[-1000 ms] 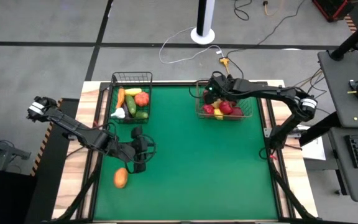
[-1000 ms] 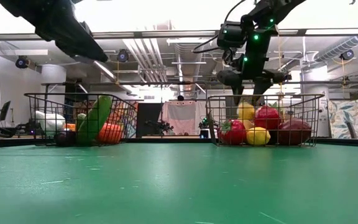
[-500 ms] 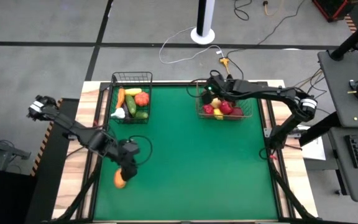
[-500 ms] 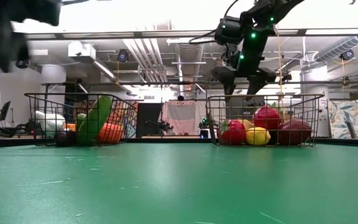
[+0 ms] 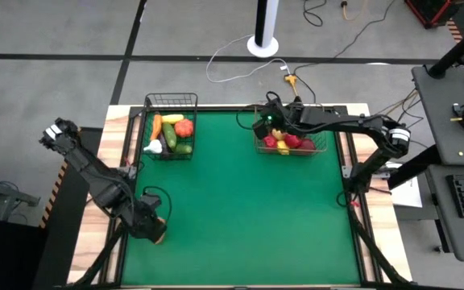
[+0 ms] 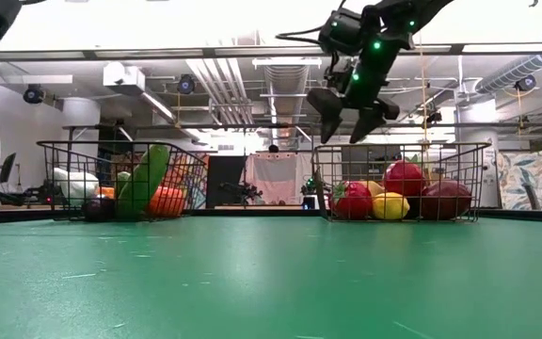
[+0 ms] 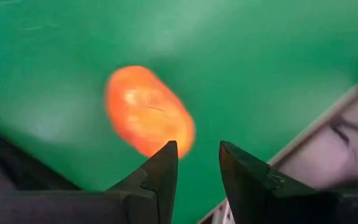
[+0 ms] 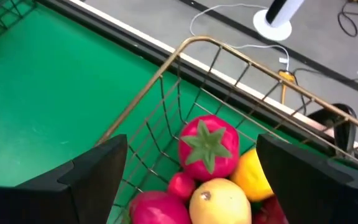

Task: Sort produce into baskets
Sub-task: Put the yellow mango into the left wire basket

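Note:
An orange piece of produce lies on the green mat near the table's near left corner. My left gripper hangs over it, pointing down, open by a narrow gap with nothing between the fingers. The dark wire basket at the far left holds green, orange, yellow and white pieces. The brownish wire basket at the far right holds red and yellow pieces. My right gripper hangs wide open above that basket's left end, touching nothing.
The mat's middle and right near part are bare. The mat's edge and the wooden table border run close beside the orange piece. Both baskets stand against the far edge. A white post and cables lie on the floor beyond.
My left gripper has swung toward the table's near left corner, from right of the orange piece to over it, and has rolled and tipped to point down. My right gripper has risen and shifted slightly left over the basket. A yellow piece under it has dropped lower among the fruit.

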